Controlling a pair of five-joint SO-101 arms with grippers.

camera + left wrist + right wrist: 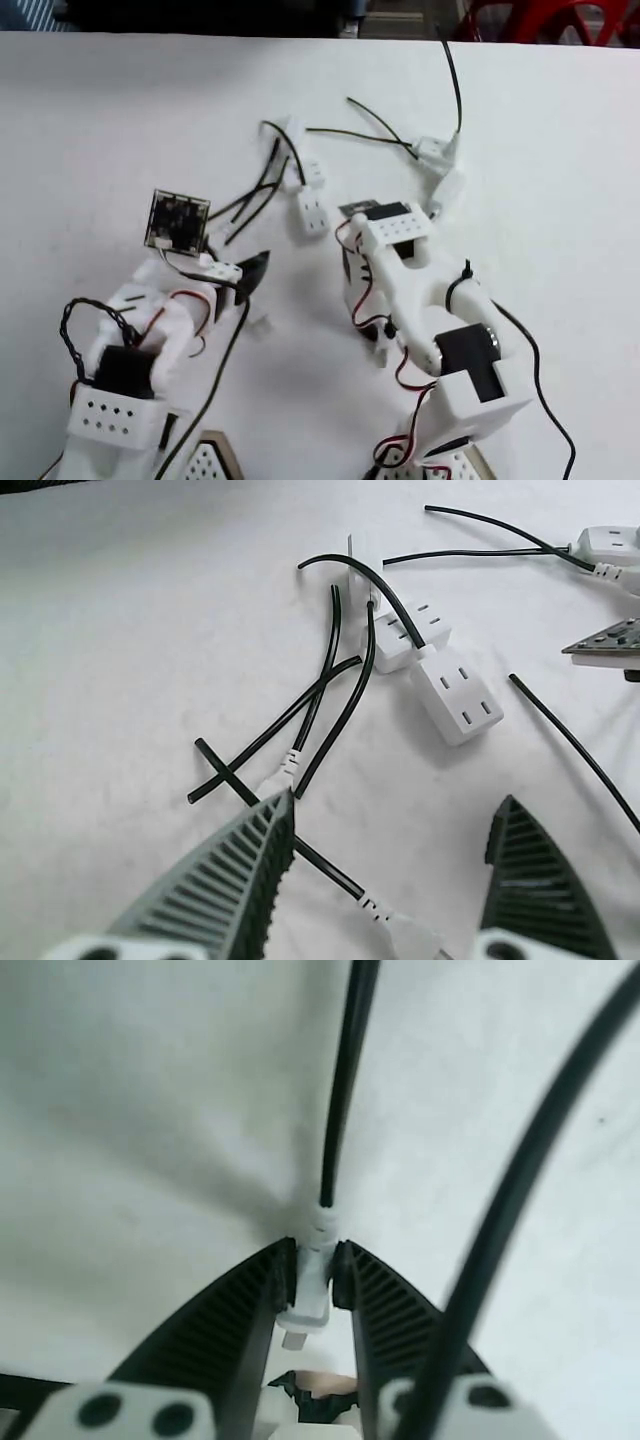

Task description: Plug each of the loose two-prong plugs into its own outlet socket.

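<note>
While the white table (100,120) is carrying everything, the two arms are sitting at its six o'clock edge, the left arm (130,350) toward seven o'clock and the right arm (440,330) toward five.

Two white outlet blocks (455,690) are lying end to end near the table's middle, at about one o'clock from the left gripper (395,800). A third outlet (435,152) is resting at one o'clock from the right arm's wrist.

The left gripper is hanging wide open over crossed black cords (300,710) and is gripping nothing. A loose plug (412,938) is lying on the table between its fingers, touching neither.

The right gripper (312,1255) is pinching a second white plug (312,1295) by the flat sides of its body. Its fingers are closed down to the plug's width, and the plug's cord (340,1090) is running straight out past the fingertips. The end with the prongs seems to be facing back toward the wrist.

These plugs are looking light, hard and smooth, so they are likely to twist or slip under a shallow pinch. The cords are looking springy enough to drag a plug off line. The best hold is probably across the broad faces of the body, behind the prongs. The ribbed collar and the cord would flex, and the thin prongs would bend if pressed in crooked.
</note>
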